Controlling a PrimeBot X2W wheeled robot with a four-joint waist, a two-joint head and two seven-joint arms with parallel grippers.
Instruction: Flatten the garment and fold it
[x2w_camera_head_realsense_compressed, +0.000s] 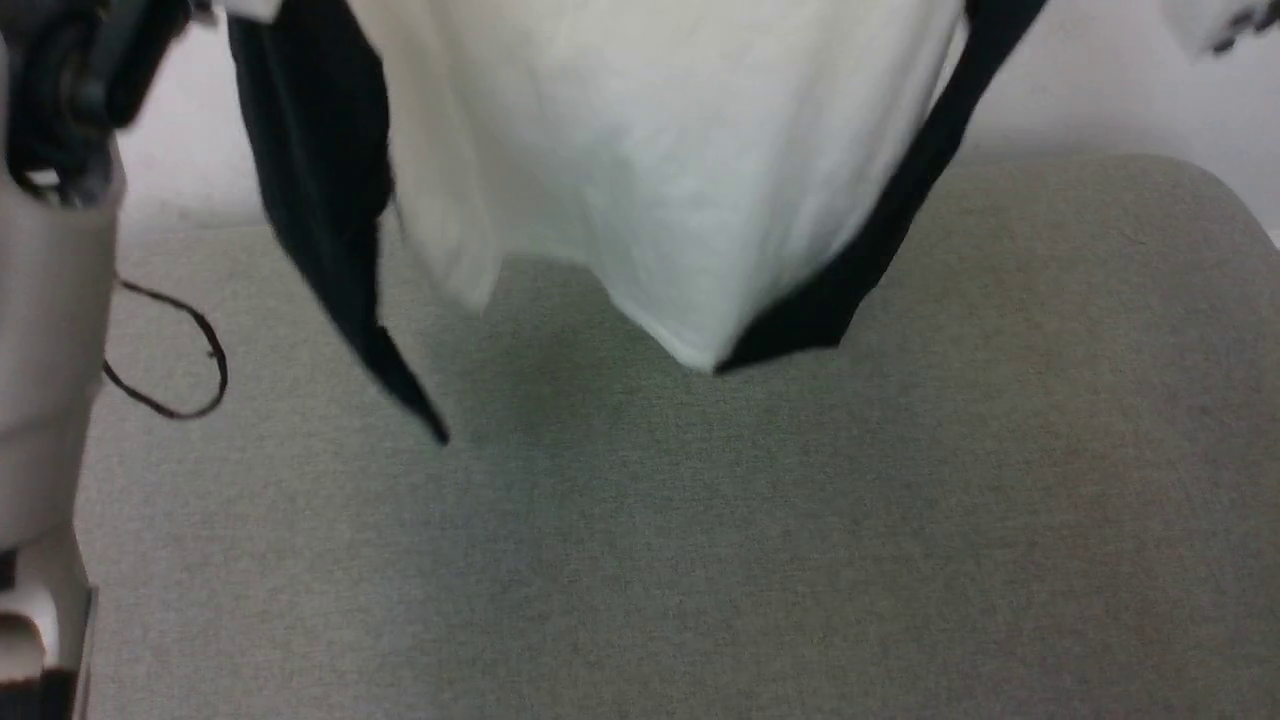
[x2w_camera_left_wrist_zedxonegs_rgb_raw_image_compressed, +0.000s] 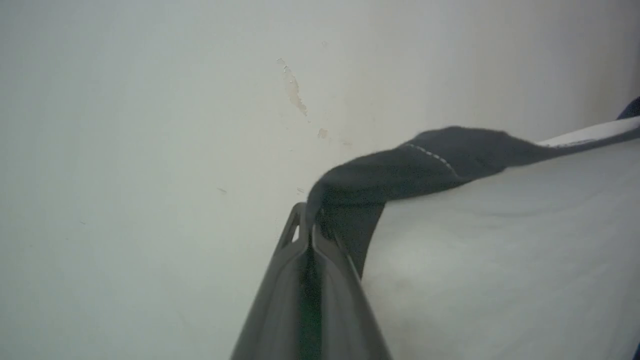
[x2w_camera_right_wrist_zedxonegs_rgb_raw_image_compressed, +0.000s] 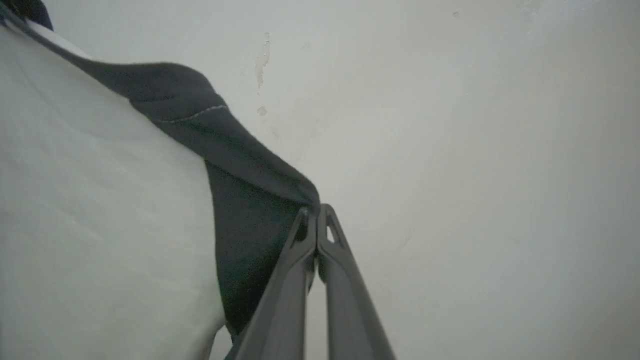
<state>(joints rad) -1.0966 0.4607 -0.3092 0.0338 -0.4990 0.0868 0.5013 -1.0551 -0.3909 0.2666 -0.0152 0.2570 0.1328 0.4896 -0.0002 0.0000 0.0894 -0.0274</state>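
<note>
White-bodied shirt (x2w_camera_head_realsense_compressed: 660, 170) hangs lengthwise, hem down toward grey surface (x2w_camera_head_realsense_compressed: 700, 560); left gripper (x2w_camera_left_wrist_zedxonegs_rgb_raw_image_compressed: 310, 220) and right gripper (x2w_camera_right_wrist_zedxonegs_rgb_raw_image_compressed: 316, 214) each pinch its black shoulders.

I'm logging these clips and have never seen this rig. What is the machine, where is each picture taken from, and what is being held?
It is a two-armed wheeled robot. The wide picture is from its head camera, looking down at a grey-green cloth surface; its pale forearm shows at left. The other two are wrist cameras looking along each gripper's fingers towards a wall. The left gripper and right gripper are each shut on black fabric of the garment, a white shirt with black sleeves, hanging spread between them over the surface.
</note>
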